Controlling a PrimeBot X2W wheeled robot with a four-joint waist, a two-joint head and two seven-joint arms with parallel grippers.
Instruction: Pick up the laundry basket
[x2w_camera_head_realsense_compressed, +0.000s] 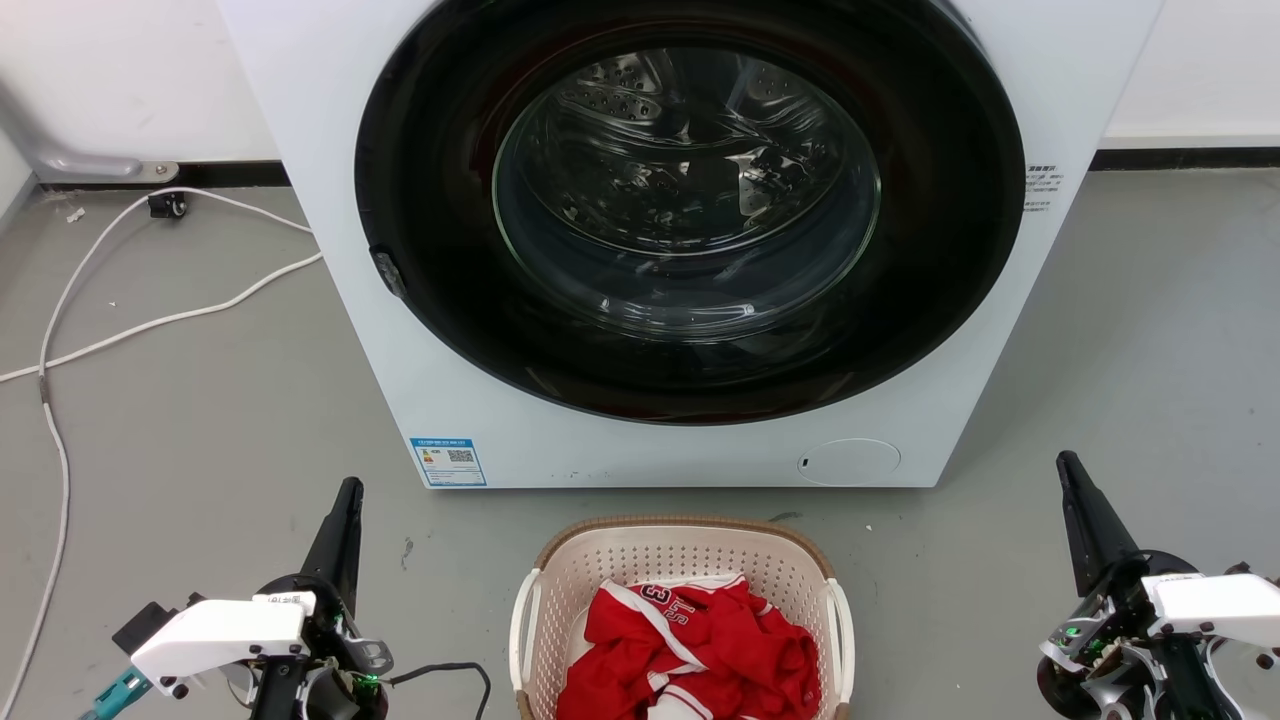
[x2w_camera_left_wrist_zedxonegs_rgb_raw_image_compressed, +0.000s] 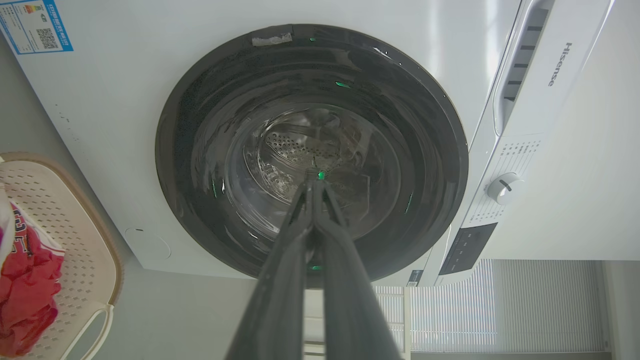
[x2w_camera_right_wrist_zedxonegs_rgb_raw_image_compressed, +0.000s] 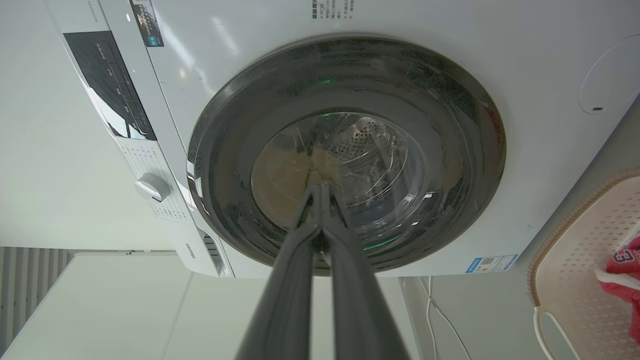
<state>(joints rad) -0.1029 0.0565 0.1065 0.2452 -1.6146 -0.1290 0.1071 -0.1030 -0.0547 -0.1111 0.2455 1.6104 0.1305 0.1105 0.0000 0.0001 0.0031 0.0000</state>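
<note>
**Basket on floor between two closed grippers, washer behind**

Nearest: the laundry basket (x2w_camera_head_realsense_compressed: 650, 560) sits on the grey floor (x2w_camera_head_realsense_compressed: 200, 430), low centre in the head view, its near end cut by the frame edge. It has cream perforated walls, a brown woven-look rim and a white handle (x2w_camera_head_realsense_compressed: 520, 625) on each side. Inside lies a crumpled red garment (x2w_camera_head_realsense_compressed: 700, 640) with white trim and white digits.

The left gripper (x2w_camera_head_realsense_compressed: 349, 488) is off to the basket's left and the right gripper (x2w_camera_head_realsense_compressed: 1066, 462) off to its right. Both are well apart from the basket and touch nothing. Their dark fingers point toward the machine. Jaws on both are pressed together with tips meeting and nothing held, as both wrist views show clearly.

Behind: the white washing machine (x2w_camera_head_realsense_compressed: 650, 455) stands just beyond the basket's far rim, with a narrow strip of floor between them. The basket is narrower than the machine and roughly centred under the round door (x2w_camera_head_realsense_compressed: 690, 380). The door has a dark ring and a glass middle, and the steel drum (x2w_camera_head_realsense_compressed: 640, 100) is visible through it. A blue-edged label (x2w_camera_head_realsense_compressed: 448, 461) sits at the front's lower left and a round cover (x2w_camera_head_realsense_compressed: 850, 462) at the lower right. The left wrist view catches the control knob (x2w_camera_left_wrist_zedxonegs_rgb_raw_image_compressed: 504, 187) and the word Hisense on the top panel.

Farthest: a white cable (x2w_camera_head_realsense_compressed: 150, 325) snakes over the floor left of the machine, toward the white wall (x2w_camera_head_realsense_compressed: 120, 70).
</note>
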